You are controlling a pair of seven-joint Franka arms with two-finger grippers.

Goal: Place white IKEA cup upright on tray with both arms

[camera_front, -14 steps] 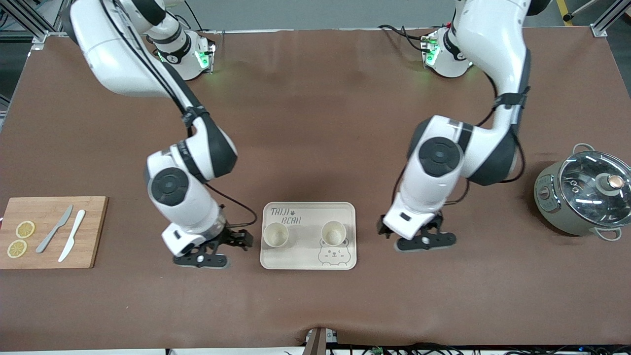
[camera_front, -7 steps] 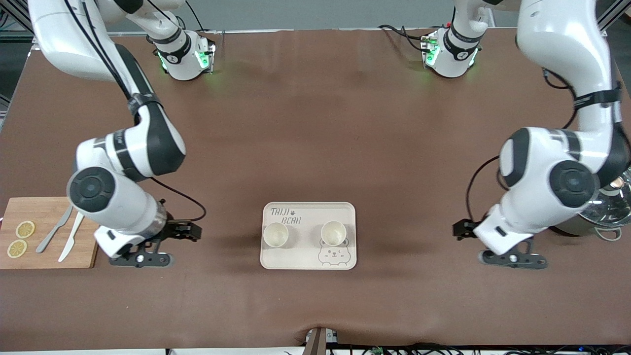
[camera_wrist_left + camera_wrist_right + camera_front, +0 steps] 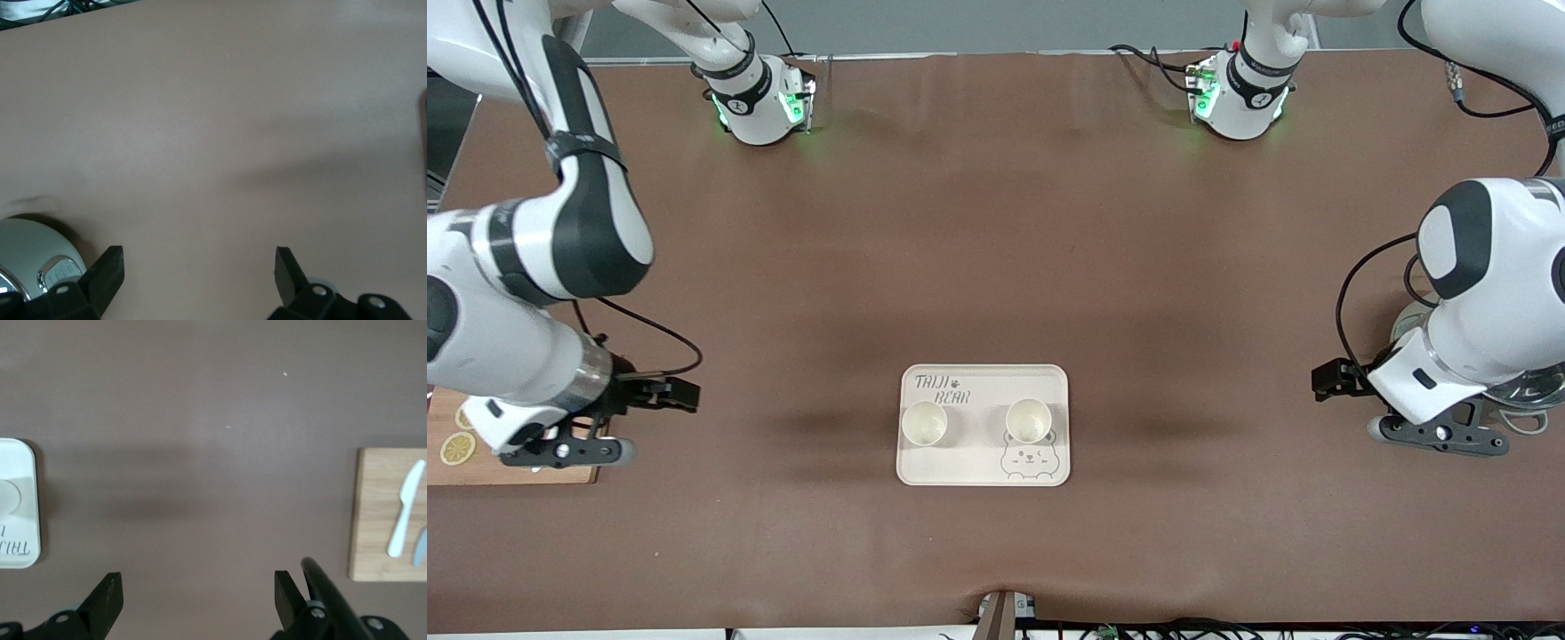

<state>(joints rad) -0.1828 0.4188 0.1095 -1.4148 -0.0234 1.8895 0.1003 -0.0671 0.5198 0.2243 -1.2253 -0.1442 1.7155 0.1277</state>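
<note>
Both cups sit upright on the tray (image 3: 983,425), mouths up: one cup (image 3: 924,422) toward the right arm's end, under the "TAIJI BEAR" print, the other cup (image 3: 1028,420) toward the left arm's end, just above the bear face. They're well apart, neither touching the rim, so I'd call placement done.

My left hand (image 3: 199,263) is spread, holding nothing, up over the desk (image 3: 996,249) beside the lidded pot (image 3: 1516,391) at its end. My right hand (image 3: 197,587) is also spread and empty, over the edge of the cutting board (image 3: 390,513) where the white knife (image 3: 405,508) lies. Both are well clear of the tray, presumably so nothing can clip a cup.
</note>
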